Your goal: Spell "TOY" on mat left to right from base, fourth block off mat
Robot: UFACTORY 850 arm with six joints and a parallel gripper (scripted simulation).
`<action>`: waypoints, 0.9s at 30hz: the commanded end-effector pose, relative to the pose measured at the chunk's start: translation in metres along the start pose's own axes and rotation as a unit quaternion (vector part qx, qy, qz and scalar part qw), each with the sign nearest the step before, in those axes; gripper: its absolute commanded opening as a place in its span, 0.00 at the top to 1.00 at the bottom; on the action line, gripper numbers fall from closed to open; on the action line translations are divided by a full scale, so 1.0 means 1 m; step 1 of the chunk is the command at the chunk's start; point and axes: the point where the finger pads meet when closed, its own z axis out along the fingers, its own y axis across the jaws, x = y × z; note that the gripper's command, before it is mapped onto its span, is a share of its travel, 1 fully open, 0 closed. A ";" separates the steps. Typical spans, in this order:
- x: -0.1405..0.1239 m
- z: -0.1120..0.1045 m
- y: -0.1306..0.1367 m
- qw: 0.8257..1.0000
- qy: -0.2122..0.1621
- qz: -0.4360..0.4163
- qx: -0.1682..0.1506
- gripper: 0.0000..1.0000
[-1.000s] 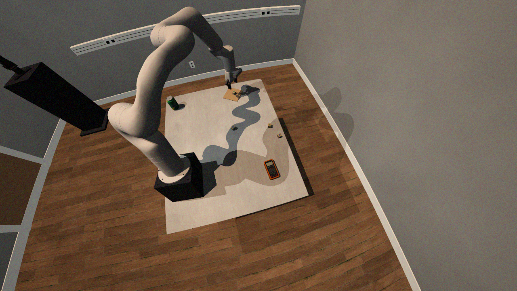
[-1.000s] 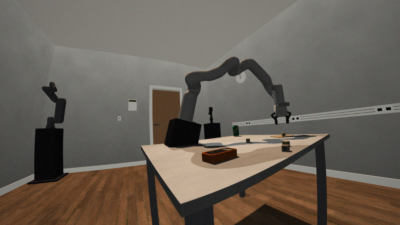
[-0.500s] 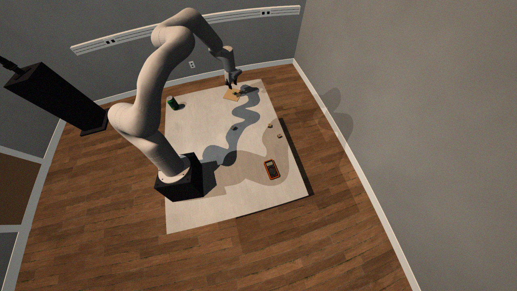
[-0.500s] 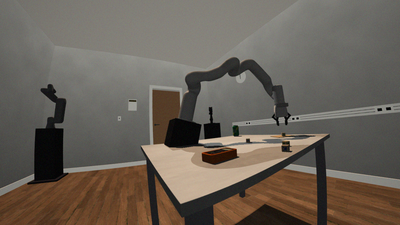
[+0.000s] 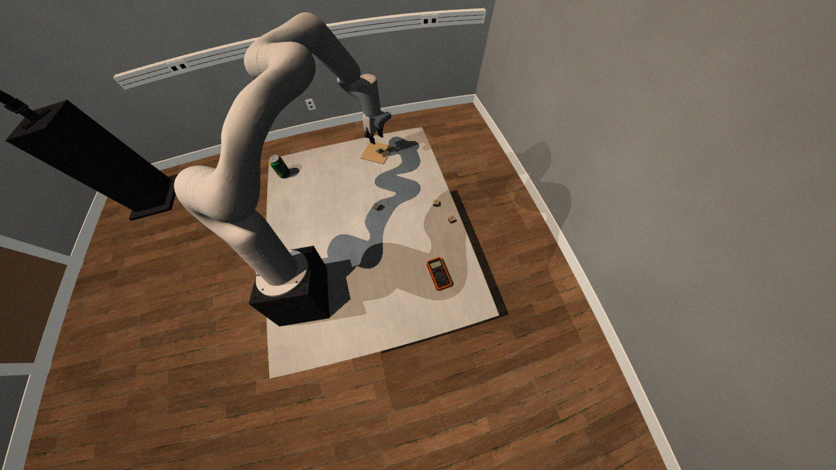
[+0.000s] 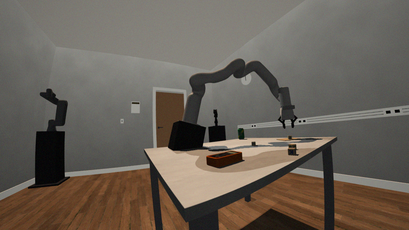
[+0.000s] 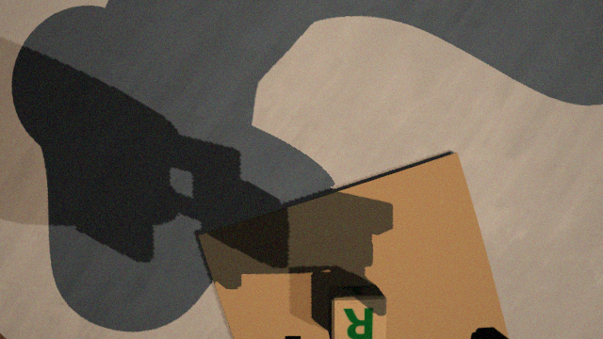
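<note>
A tan mat (image 5: 377,153) lies at the far end of the table. A block with a green R (image 7: 358,321) on top sits on the mat; it also shows in the top view (image 5: 381,151) and in the exterior view (image 6: 289,137). My gripper (image 5: 373,135) hangs a little above this block, fingers apart and empty; in the exterior view the gripper (image 6: 287,125) stands clearly above the mat. Three other blocks lie off the mat: one mid-table (image 5: 379,207) and two near the right edge (image 5: 435,202), (image 5: 451,219). Their letters are too small to read.
A green can (image 5: 279,166) stands at the far left of the table. An orange multimeter (image 5: 439,273) lies near the right front. The arm's black base (image 5: 292,286) sits at the near left. The mat is close to the table's far edge.
</note>
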 end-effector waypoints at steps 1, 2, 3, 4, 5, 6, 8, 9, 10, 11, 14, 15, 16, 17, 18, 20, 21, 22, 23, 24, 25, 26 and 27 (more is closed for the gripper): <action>0.000 -0.001 -0.001 1.000 0.000 0.000 0.001 0.36; 0.000 -0.001 -0.001 1.000 0.000 0.000 0.001 0.36; 0.000 -0.001 -0.001 1.000 0.000 0.000 0.001 0.36; 0.000 -0.001 -0.001 1.000 0.000 0.000 0.001 0.36; 0.000 -0.001 -0.001 1.000 0.000 0.000 0.001 0.36; 0.000 -0.001 -0.001 1.000 0.000 0.000 0.001 0.36; 0.000 -0.001 -0.001 1.000 0.000 0.000 0.001 0.36; 0.000 -0.001 -0.001 1.000 0.000 0.000 0.001 0.36; 0.000 -0.001 -0.001 1.000 0.000 0.000 0.001 0.36; 0.000 -0.001 -0.001 1.000 0.000 0.000 0.001 0.36; 0.000 -0.001 -0.001 1.000 0.000 0.000 0.001 0.36; 0.000 -0.001 -0.001 1.000 0.000 0.000 0.001 0.36; 0.000 -0.001 -0.001 1.000 0.000 0.000 0.001 0.36; 0.000 -0.001 -0.001 1.000 0.000 0.000 0.001 0.36; 0.000 -0.001 -0.001 1.000 0.000 0.000 0.001 0.36; 0.000 -0.001 -0.001 1.000 0.000 0.000 0.001 0.36; 0.000 0.000 -0.001 1.000 0.000 0.000 0.001 0.36; 0.000 0.000 -0.001 1.000 0.000 0.000 0.001 0.36; 0.000 0.001 -0.001 1.000 0.000 0.000 0.001 0.36; 0.000 0.001 -0.001 1.000 0.000 0.000 0.001 0.36; 0.000 0.002 -0.001 1.000 0.000 0.000 0.001 0.36; 0.000 0.002 -0.001 1.000 0.000 0.000 0.001 0.36; 0.000 0.003 -0.001 1.000 0.000 0.000 0.001 0.36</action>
